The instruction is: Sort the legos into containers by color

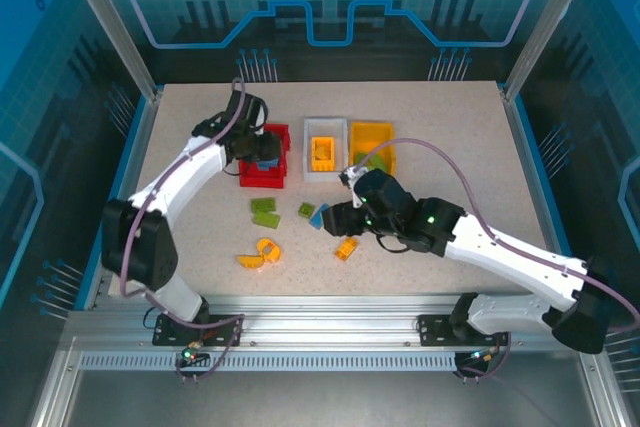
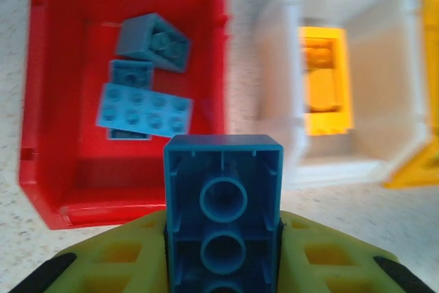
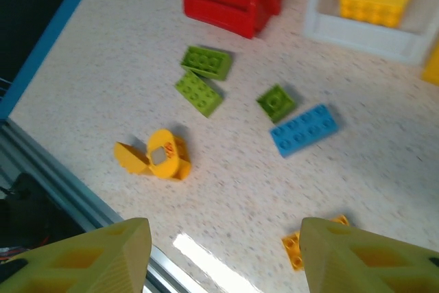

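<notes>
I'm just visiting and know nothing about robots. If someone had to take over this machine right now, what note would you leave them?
Left gripper: shut on a blue brick, over the near edge of the red bin.
Right gripper: open and empty, above the table near a loose orange-yellow brick.
Done: three blue bricks lie in the red bin, a yellow brick in the white bin, and a green piece in the orange-yellow bin.
Left: drop the held brick, then sort the loose blue brick, three green bricks and orange-yellow pieces.
</notes>
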